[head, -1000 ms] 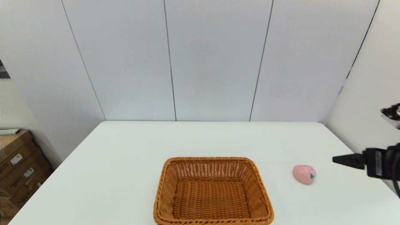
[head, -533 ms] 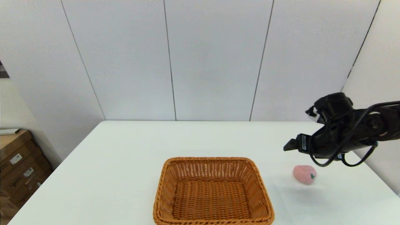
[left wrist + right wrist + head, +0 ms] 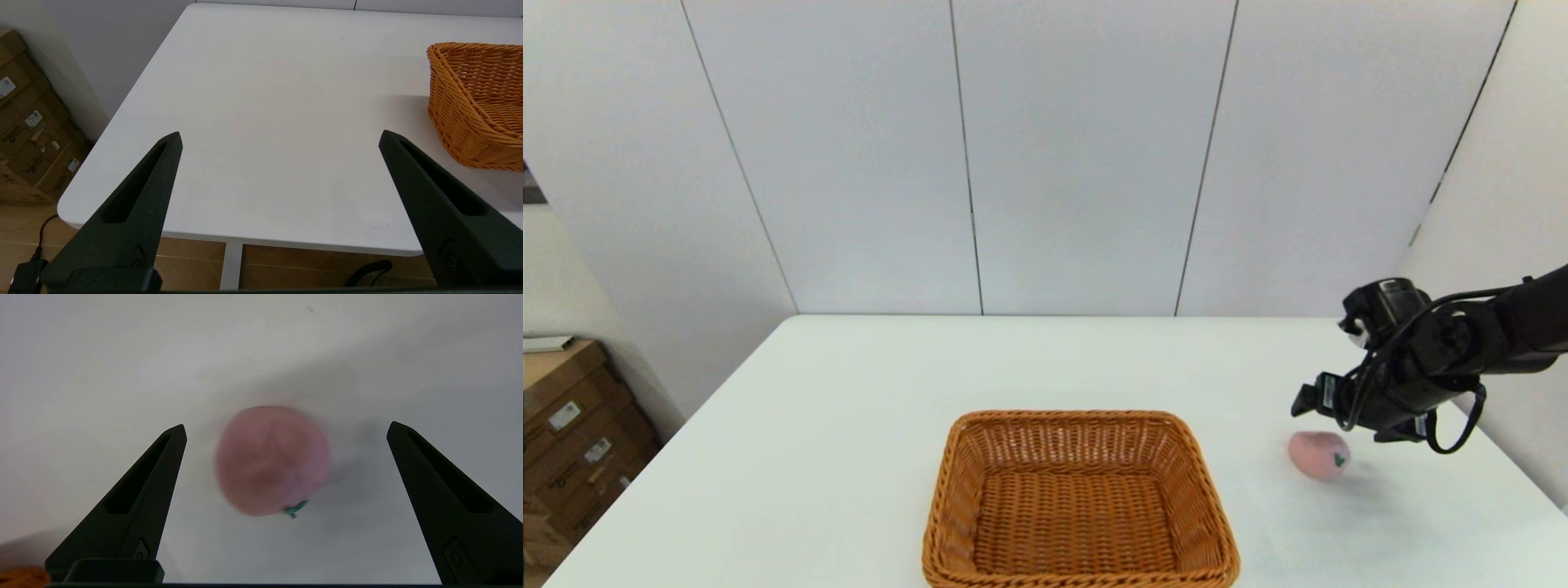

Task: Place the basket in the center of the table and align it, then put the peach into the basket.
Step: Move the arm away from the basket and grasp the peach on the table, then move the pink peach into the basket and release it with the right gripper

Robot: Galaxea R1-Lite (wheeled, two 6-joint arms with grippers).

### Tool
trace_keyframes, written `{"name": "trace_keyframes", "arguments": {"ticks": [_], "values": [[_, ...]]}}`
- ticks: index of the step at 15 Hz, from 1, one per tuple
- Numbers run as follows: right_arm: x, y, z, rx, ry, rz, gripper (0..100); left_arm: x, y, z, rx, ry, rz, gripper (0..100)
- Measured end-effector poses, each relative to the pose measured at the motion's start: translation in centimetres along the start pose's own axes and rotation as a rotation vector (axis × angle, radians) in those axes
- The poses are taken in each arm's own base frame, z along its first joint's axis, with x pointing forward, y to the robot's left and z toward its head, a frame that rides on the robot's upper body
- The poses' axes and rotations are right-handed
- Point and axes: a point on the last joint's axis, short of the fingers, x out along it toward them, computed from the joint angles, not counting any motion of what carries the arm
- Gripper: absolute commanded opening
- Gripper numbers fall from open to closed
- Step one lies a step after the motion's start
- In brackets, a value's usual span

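Spread wide, both jaws of the right gripper (image 3: 286,428) hang above the small matte pink peach (image 3: 273,460), which lies bare on the white table (image 3: 849,425) beside the orange-brown wicker basket (image 3: 1081,500). It looks light, soft, prone to rolling; pinch across its middle. Parked at the table's left edge, the left gripper (image 3: 279,139) gapes too.

The setting looked like a plain lab or test room rather than a home. A bare white worktop (image 3: 866,425) stood against pale wall panels (image 3: 1086,155) divided by thin dark seams. Stacked cardboard boxes (image 3: 572,433) with shipping labels sat on a brown tiled floor (image 3: 286,265) to the robot's left, beside the worktop.
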Motion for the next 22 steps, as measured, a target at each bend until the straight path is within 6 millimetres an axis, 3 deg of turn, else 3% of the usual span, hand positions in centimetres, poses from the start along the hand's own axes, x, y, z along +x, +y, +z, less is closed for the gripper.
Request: {"name": "trace_keyframes", "arguments": {"ticks": [2,3,8,15,18,22], "values": [[0.9,-0.3,-0.5,0.002,0.034,-0.015,100,0.0,0.0,0.0,0.000,0.000,0.000,100],[1.2,-0.4,-0.7,0.002,0.049,-0.021,0,0.0,0.0,0.0,0.000,0.000,0.000,100],[2.0,-0.5,-1.3,0.000,0.089,-0.028,0,0.0,0.0,0.0,0.000,0.001,0.000,100],[1.5,-0.2,-1.5,-0.006,0.111,-0.027,0,0.0,0.0,0.0,0.001,0.001,0.000,100],[0.3,0.1,-1.2,-0.011,0.105,-0.014,0,0.0,0.0,0.0,0.001,0.001,0.000,100],[-4.0,2.1,-0.8,-0.061,0.101,0.078,0,0.0,0.0,0.0,0.001,0.001,0.000,100]]}}
